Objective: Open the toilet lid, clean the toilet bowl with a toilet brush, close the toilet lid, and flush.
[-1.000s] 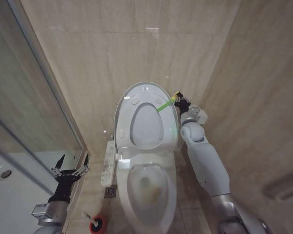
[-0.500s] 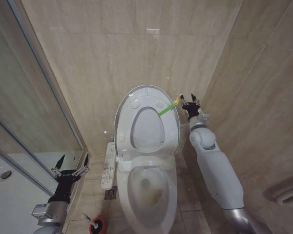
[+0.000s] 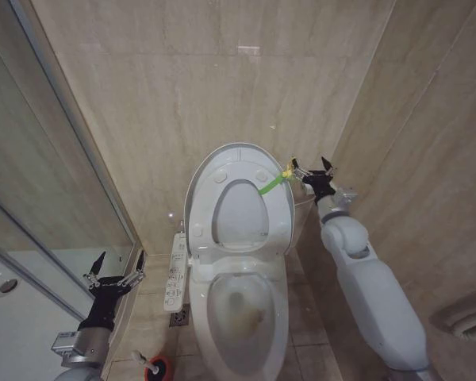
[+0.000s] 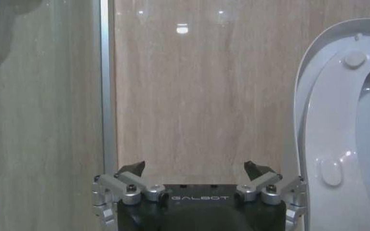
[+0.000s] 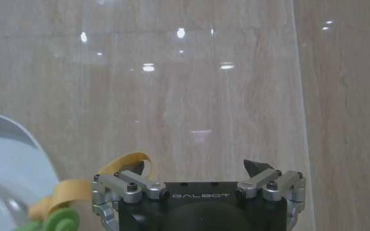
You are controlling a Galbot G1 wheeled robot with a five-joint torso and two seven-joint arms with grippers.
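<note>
**Inspector:** Toilet lid [image 3: 239, 184] stands raised, leaning back toward the tiled wall [image 3: 222, 71], its underside bumpers facing the room. The seat ring is up with it, so the toilet bowl [image 3: 239, 305] lies exposed, a brownish stain inside.

**Clerk:** And the right gripper [image 3: 314, 171]?

**Inspector:** Beside the lid's upper right edge, fingers spread, clamped on nothing. The green-and-yellow band [image 3: 274, 179] hangs just next to it; that band is presumably the pull for lifting, which would explain the position.

**Clerk:** The other arm?

**Inspector:** Left gripper [image 3: 115, 270] is parked low by the glass shower partition [image 3: 32, 198], fingers apart, empty.

**Clerk:** The brush?

**Inspector:** Toilet brush [image 3: 140, 359] sits in its red holder [image 3: 159, 368] on the floor left of the bowl, untouched. Cleaning has not begun.

**Clerk:** Room?

**Inspector:** Narrow. Glossy beige tile on both walls, tiled floor, toilet tight in the corner.
</note>
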